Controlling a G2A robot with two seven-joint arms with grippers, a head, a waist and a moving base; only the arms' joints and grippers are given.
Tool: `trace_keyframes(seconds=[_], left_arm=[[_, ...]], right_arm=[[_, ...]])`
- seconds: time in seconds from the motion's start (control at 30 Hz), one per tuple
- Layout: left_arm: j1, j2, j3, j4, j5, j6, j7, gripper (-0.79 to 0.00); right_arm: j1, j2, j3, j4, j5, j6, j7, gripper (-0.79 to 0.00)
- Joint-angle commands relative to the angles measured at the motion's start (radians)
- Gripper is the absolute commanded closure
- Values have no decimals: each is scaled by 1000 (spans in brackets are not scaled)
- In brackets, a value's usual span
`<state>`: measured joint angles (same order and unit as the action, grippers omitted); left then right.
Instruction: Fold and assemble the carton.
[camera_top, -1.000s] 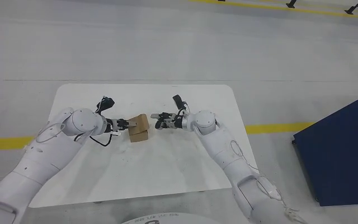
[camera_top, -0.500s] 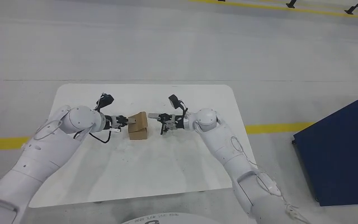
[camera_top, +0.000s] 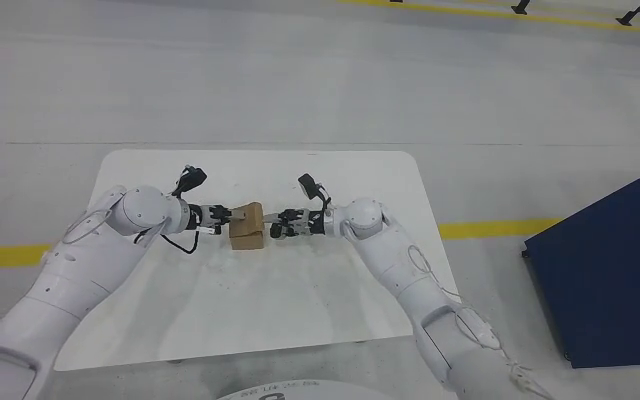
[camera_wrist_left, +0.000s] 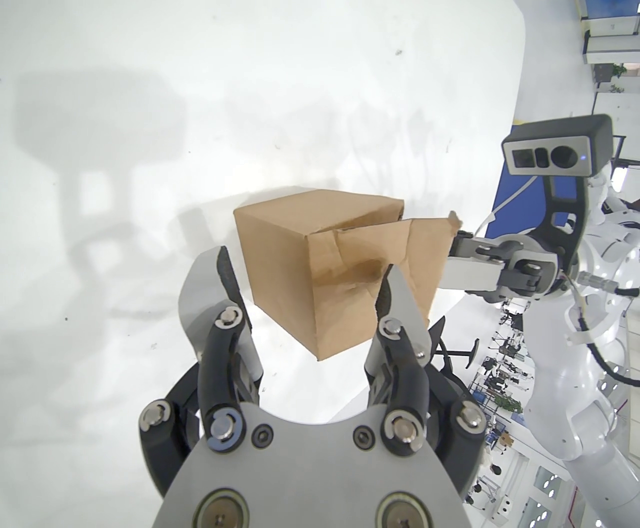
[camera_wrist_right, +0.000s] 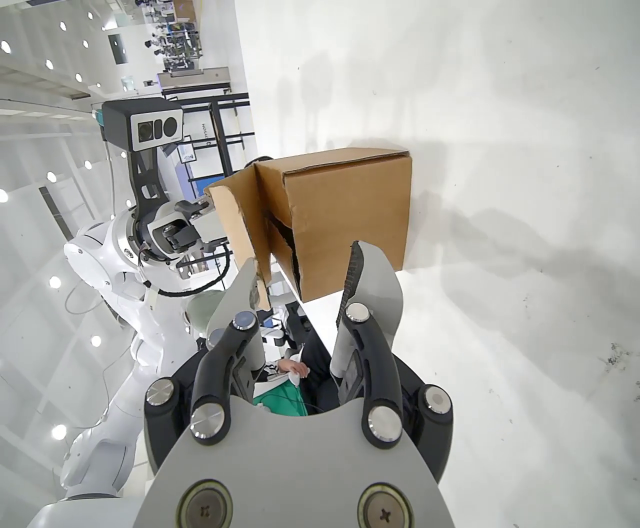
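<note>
Standing on the desk (camera_top: 330, 300) between its middle and far edge, the carton (camera_top: 248, 226) has one side flap (camera_wrist_right: 235, 225) swung out. The left pincer (camera_wrist_left: 306, 264) is spread around a carton corner; the right pincer (camera_wrist_right: 304, 260), also spread, touches the flap edge.

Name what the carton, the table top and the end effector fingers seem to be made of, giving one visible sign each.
Carton: brown cardboard, matt; creased folds and a ragged torn flap edge. Table top: smooth white laminate or painted board, slight sheen; cannot tell which. Fingers: seemingly pale metal plates, satin, with dark ridged pads, perhaps rubber.
</note>
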<state>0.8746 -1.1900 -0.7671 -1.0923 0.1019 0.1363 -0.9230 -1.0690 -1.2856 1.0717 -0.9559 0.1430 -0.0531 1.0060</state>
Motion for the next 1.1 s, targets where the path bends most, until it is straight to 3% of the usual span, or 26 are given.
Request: trace_keyframes(seconds=[0.0,0.27,0.43,0.57,0.63,0.7,1.07], left_arm=[[-7,-6,9,13,-1,-2,0,-511],[-25,-25,27,54,-11,-18,0,-502],[-30,-32,29,70,-16,-28,3,-499],[-31,-35,26,80,-17,-36,4,-496],[-30,-36,24,83,-18,-40,4,-511],[-28,-37,20,85,-23,-45,8,-579],[-21,-41,11,94,-19,-60,7,-563]], right_arm=[[5,-2,-5,10,4,-3,0,-339],[19,-6,-26,21,4,5,-8,-360],[30,-10,-41,29,3,25,-20,-302],[30,-10,-38,41,21,15,-25,-323],[27,-7,-30,47,30,0,-18,-342],[23,-4,-24,50,34,-8,-16,-342],[19,0,-24,43,40,16,-26,-314]])
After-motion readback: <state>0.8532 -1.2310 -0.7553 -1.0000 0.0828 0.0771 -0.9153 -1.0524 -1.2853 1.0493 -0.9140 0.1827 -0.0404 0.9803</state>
